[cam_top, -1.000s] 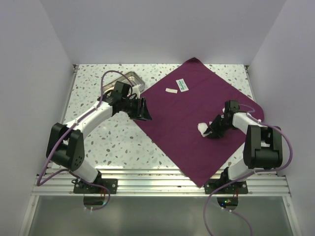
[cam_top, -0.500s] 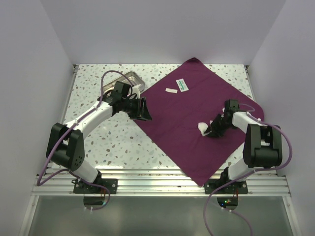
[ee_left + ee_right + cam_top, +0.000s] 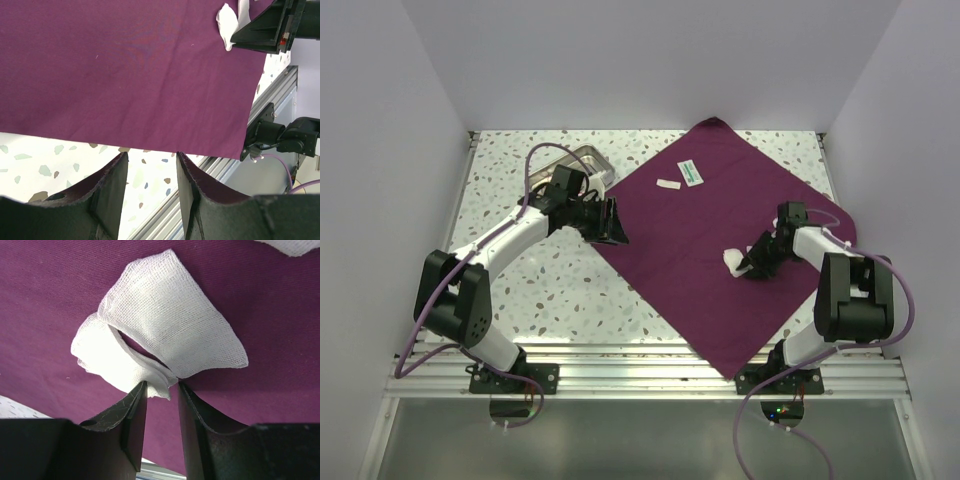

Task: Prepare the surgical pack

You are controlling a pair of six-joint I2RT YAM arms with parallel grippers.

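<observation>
- Right gripper (image 3: 161,385) is part open around 1 corner of the white gauze pad (image 3: 170,325), which lies on the plum cloth (image 3: 670,250), right of its middle.
- Left gripper (image 3: 151,157) open, empty, at the cloth's left edge.

The cloth (image 3: 720,240) is a deep plum purple, plain, with no pattern. The table (image 3: 560,290) is white, flecked all over with grey, tan and pale green chips. The tray (image 3: 582,160) is bare silver steel. The gauze (image 3: 165,335) is white with a fine open mesh weave. The larger packet (image 3: 692,172) is white with green print, and the smaller packet (image 3: 669,184) is plain off-white. The left arm (image 3: 510,240) and right arm (image 3: 815,243) are white with black joints. The left gripper (image 3: 150,160) and right gripper (image 3: 162,390) are matte black. The cables (image 3: 532,165) are lilac, the walls (image 3: 650,60) pale lavender-grey, and the rail (image 3: 640,365) silvery.
</observation>
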